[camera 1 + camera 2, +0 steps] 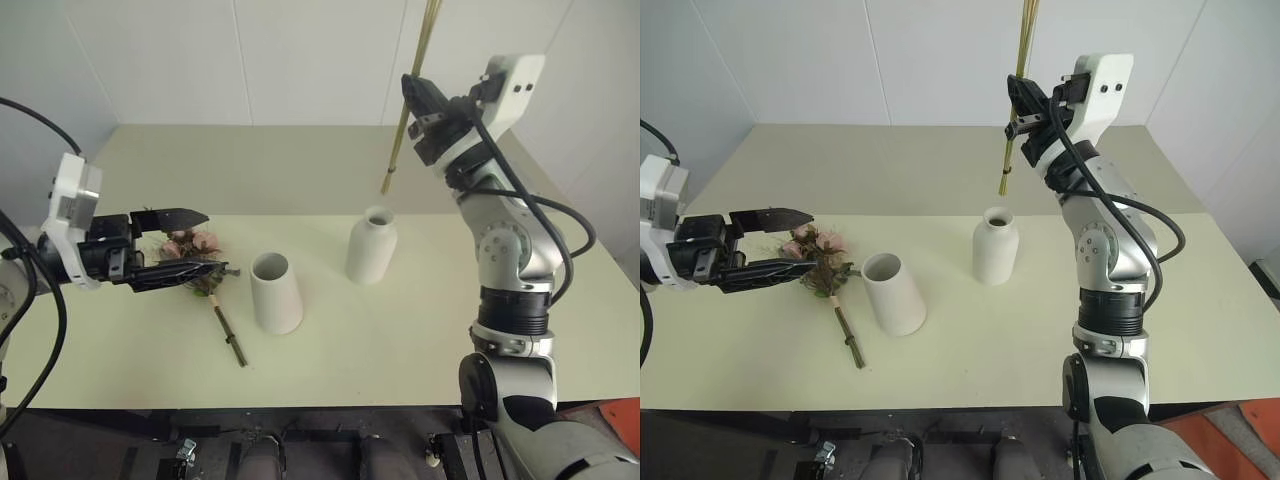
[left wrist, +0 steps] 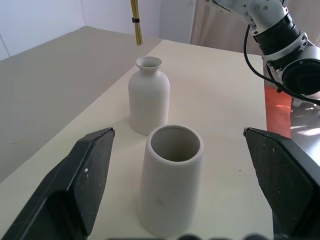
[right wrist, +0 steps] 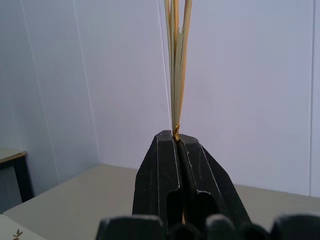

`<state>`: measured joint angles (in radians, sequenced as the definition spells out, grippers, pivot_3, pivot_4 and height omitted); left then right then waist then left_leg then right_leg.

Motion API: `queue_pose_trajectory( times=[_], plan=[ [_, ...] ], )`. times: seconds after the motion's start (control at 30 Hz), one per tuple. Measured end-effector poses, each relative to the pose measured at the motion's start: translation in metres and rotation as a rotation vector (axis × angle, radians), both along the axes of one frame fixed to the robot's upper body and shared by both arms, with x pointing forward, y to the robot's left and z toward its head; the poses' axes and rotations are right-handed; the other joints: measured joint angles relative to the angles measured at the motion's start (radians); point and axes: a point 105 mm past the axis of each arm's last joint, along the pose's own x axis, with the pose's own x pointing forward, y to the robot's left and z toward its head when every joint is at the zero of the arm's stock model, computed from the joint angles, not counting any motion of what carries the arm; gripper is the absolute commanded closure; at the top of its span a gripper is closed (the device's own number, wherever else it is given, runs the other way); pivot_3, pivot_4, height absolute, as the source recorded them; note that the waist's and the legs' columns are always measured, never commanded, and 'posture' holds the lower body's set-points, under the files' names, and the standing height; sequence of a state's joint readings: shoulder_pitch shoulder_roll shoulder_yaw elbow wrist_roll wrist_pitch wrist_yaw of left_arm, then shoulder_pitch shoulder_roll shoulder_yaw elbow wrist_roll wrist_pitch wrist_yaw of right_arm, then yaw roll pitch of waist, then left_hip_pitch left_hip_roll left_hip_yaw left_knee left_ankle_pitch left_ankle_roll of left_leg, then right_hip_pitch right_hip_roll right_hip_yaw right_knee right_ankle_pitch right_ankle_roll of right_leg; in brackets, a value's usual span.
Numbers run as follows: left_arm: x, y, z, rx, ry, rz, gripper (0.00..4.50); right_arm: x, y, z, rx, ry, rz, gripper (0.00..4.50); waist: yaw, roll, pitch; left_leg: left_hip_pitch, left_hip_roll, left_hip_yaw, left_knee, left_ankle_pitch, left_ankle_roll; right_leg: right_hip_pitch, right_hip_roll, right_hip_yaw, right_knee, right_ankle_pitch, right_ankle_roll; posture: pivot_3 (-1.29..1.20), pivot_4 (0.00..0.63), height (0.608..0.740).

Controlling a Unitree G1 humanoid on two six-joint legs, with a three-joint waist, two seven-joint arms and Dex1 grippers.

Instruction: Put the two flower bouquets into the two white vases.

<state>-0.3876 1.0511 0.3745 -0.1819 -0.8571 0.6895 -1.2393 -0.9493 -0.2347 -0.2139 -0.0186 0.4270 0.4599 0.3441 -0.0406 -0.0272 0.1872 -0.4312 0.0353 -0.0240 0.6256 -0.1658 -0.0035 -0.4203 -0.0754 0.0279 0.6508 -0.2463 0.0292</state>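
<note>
Rose bouquet (image 1: 198, 262) lying on table (image 1: 400, 340) at near left, dark stem toward near edge; left gripper (image 1: 190, 245) hovering just above blooms, fingers spread wide, holding nothing; cone vase (image 1: 275, 291) upright just right of bouquet; bottle vase (image 1: 372, 246) upright farther right, slightly beyond; right gripper (image 1: 415, 110) raised above far side, clamped on golden stalk bundle (image 1: 410, 100), lower end hanging above bottle vase mouth.

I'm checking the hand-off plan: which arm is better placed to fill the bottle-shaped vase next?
The right. Its right gripper is shut on the golden stalk bundle, held upright with its lower end just above the bottle-shaped vase. The left gripper is open, holding nothing, over by the pink rose bunch.
</note>
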Motion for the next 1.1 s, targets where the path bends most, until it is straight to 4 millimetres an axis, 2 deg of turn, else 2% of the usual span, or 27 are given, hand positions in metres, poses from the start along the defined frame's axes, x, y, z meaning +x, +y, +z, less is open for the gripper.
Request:
queue_pose_trajectory(
  times=[0.17, 0.47, 0.57, 0.73, 0.8, 0.93, 1.1],
  plan=[
    [0.0, 0.001, -0.002, 0.0, 0.009, 0.005, 0.0, 0.001, 0.001, -0.012, -0.005, 0.028, 0.013, 4.47, -0.002, 0.0, 0.0, 0.0, 0.0, 0.0, 0.0, 0.0, 0.0, -0.001, 0.0, 0.001, 0.001, 0.0, 0.0, 0.0, 0.15, 0.74],
    [0.0, 0.001, -0.003, -0.001, 0.008, 0.011, 0.0, 0.005, 0.009, -0.049, -0.05, 0.08, 0.003, 4.47, -0.002, 0.0, 0.0, 0.0, 0.0, 0.001, 0.0, 0.0, 0.0, -0.001, 0.0, 0.002, 0.002, 0.0, 0.0, 0.0, 0.15, 0.74],
    [0.001, 0.001, -0.003, 0.0, 0.007, 0.013, 0.0, 0.005, 0.01, -0.066, -0.087, 0.065, -0.029, 4.47, -0.002, 0.0, 0.0, 0.001, 0.0, 0.001, 0.0, 0.0, 0.0, -0.001, 0.0, 0.002, 0.003, 0.0, 0.0, 0.0, 0.15, 0.74],
    [0.0, 0.003, -0.005, -0.001, 0.016, 0.025, 0.0, 0.0, 0.01, -0.11, -0.15, 0.101, -0.063, 4.47, -0.002, 0.0, 0.0, 0.001, 0.0, 0.002, 0.001, 0.0, 0.0, -0.002, 0.0, 0.003, 0.004, 0.0, 0.0, 0.0, 0.15, 0.74],
    [-0.001, 0.004, -0.005, -0.001, 0.012, 0.031, 0.0, -0.003, 0.008, -0.117, -0.157, 0.104, -0.074, 3.95, -0.002, 0.0, 0.0, 0.001, 0.0, 0.002, 0.001, 0.0, 0.0, -0.002, 0.0, 0.003, 0.004, 0.0, 0.0, 0.0, 0.15, 0.74],
    [-0.002, 0.005, -0.003, 0.0, -0.002, 0.044, 0.0, -0.01, 0.006, -0.117, -0.161, 0.084, -0.081, 2.78, -0.003, 0.0, 0.0, 0.002, 0.0, 0.002, 0.001, 0.0, 0.0, -0.002, 0.001, 0.004, 0.005, 0.0, 0.0, 0.0, 0.15, 0.74],
    [-0.002, 0.007, -0.005, -0.001, 0.004, 0.062, 0.0, -0.016, 0.002, -0.12, -0.174, 0.077, -0.092, 0.96, -0.002, 0.0, 0.0, 0.002, 0.0, 0.002, 0.001, 0.0, 0.0, -0.001, 0.001, 0.004, 0.005, 0.0, 0.0, 0.0, 0.15, 0.74]
  ],
)
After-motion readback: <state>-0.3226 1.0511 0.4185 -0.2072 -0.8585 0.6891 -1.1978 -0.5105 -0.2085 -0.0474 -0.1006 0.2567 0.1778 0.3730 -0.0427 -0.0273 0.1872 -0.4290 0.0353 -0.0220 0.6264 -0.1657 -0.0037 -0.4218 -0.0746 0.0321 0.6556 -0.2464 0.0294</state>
